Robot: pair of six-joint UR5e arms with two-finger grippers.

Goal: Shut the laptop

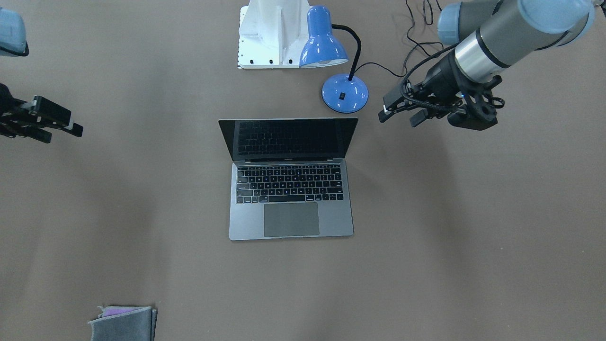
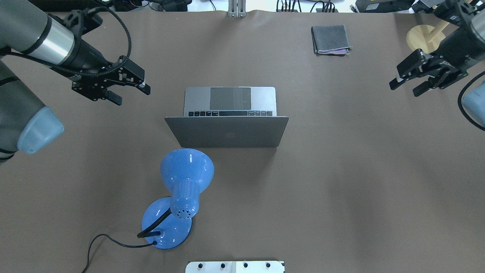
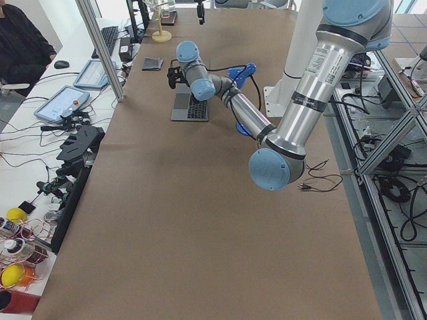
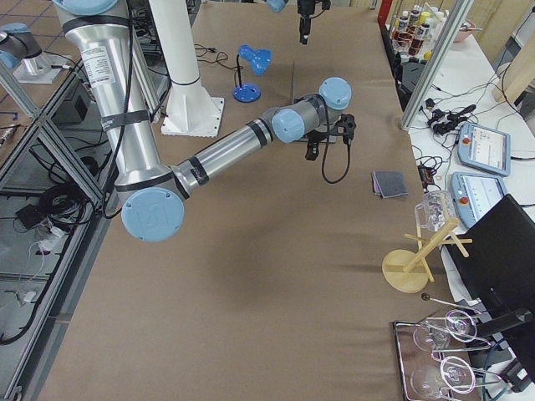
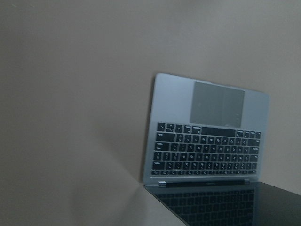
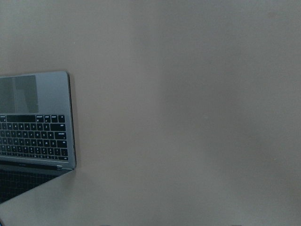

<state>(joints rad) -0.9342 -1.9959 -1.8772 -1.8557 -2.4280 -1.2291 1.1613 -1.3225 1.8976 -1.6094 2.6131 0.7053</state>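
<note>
The laptop lies open in the middle of the brown table, its dark screen tilted back toward the robot. In the overhead view its grey lid stands up and hides most of the keys. My left gripper hangs open and empty above the table, to the left of the laptop and apart from it; it also shows in the front-facing view. My right gripper is open and empty, far off to the laptop's right. Both wrist views show the laptop's keyboard.
A blue desk lamp with a black cord stands just behind the lid on the robot's side, toward the left arm. A folded grey cloth lies at the far side. A wooden stand is at the far right corner.
</note>
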